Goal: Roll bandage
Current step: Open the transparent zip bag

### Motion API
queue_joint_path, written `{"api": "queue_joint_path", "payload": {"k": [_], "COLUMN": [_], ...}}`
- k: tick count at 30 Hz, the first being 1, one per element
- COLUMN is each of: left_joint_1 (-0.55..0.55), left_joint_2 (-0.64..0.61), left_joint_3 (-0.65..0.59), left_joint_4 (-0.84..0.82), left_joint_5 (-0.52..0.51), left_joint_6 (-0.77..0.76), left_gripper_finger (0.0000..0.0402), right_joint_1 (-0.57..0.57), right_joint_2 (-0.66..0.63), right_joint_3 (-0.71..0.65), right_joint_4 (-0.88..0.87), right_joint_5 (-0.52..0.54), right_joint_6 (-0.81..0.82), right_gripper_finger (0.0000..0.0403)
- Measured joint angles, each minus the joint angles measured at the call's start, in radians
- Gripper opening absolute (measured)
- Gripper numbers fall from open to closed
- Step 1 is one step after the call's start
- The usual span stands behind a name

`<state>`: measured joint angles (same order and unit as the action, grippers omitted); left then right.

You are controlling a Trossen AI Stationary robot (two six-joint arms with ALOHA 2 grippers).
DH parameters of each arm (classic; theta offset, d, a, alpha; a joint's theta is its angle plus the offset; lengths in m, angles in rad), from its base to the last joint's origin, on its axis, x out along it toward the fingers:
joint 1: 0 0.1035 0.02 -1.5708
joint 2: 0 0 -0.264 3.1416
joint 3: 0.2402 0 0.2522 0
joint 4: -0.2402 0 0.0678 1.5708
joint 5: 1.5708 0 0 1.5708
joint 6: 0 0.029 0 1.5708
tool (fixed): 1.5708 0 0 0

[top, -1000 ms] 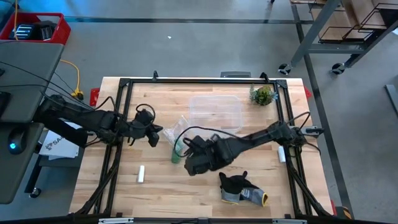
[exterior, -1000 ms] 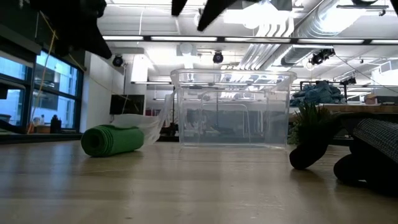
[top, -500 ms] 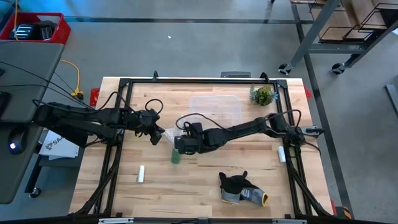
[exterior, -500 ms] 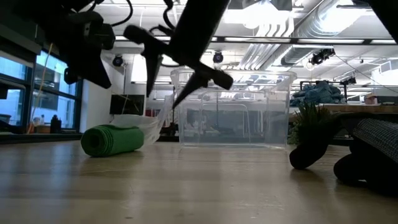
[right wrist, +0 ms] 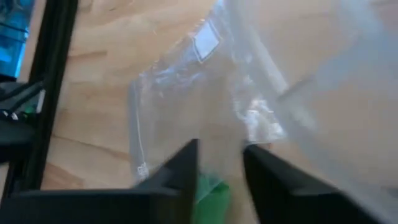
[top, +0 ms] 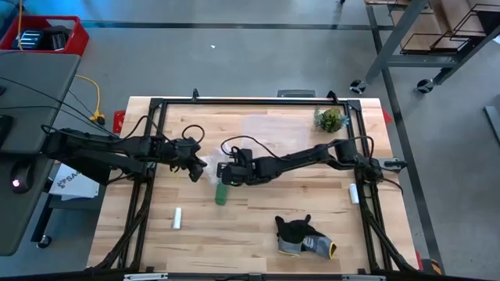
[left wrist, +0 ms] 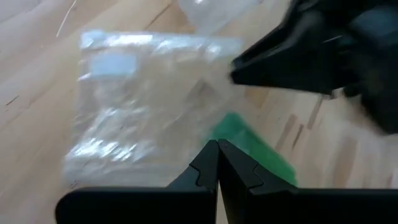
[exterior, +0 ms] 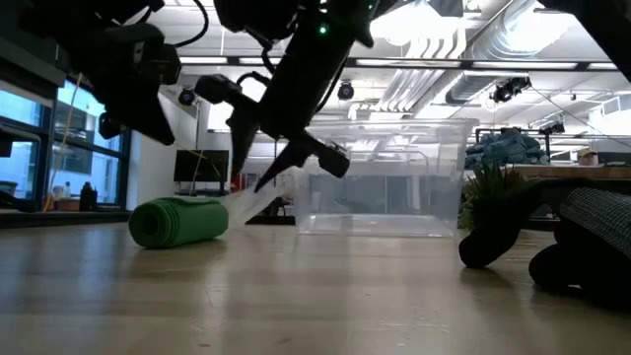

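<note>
The bandage (top: pixel 222 194) is a bright green roll lying on its side on the wooden table, also seen in the low view (exterior: pixel 177 222). A clear plastic bag (left wrist: pixel 137 106) lies just beyond its far end. My right gripper (top: pixel 224 173) hangs low over the bag and the roll's far end. Its fingers stand apart (right wrist: pixel 221 165), with bag film and a bit of green showing between them. My left gripper (top: pixel 198 168) is shut (left wrist: pixel 217 158) and hovers above the bag's left side, clear of the table. My right gripper comes down slanting from the table's right side over the bag's edge (exterior: pixel 258 195). That edge rises toward the fingers. Whether the fingers touch the film I cannot tell.
A clear plastic box (top: pixel 269 129) stands just behind the bag. A dark grey glove (top: pixel 305 238) lies near the front edge and a small plant (top: pixel 330 119) at the back right. A white cylinder (top: pixel 177 219) lies front left. Black frame rails run along the table's sides.
My right gripper has swung from the table's near side, right of the roll, toward the far left. It has come down over the bag. My left gripper has come down a little toward the bag. The bag's raised edge now slants up toward the right gripper.
</note>
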<state>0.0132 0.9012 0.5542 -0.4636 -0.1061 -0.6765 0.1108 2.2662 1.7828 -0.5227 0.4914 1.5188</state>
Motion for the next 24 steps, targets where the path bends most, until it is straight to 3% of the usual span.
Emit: {"api": "queue_joint_path", "payload": {"k": [3,9,14,24], "left_joint_1": [0.0,0.0,0.0,0.0], "left_joint_2": [0.0,0.0,-0.005,-0.033], "left_joint_3": [0.0,0.0,0.001,0.001], "left_joint_4": [0.026,0.021,0.02,0.015], "left_joint_5": [0.0,0.011,0.017,0.002], "left_joint_6": [-0.004,-0.044,-0.054,-0.052], "left_gripper_finger": [0.0,0.0,0.0,0.0], "right_joint_1": [-0.006,-0.029,-0.036,0.016], "right_joint_2": [0.02,0.069,0.082,0.016], "right_joint_3": [0.0,0.0,-0.001,0.06], "right_joint_4": [0.051,0.124,0.145,0.146], "right_joint_5": [0.015,-0.063,-0.054,-0.093], "right_joint_6": [-0.002,0.011,-0.006,-0.191], "right_gripper_finger": [0.0017,0.0065,0.001,0.0]}}
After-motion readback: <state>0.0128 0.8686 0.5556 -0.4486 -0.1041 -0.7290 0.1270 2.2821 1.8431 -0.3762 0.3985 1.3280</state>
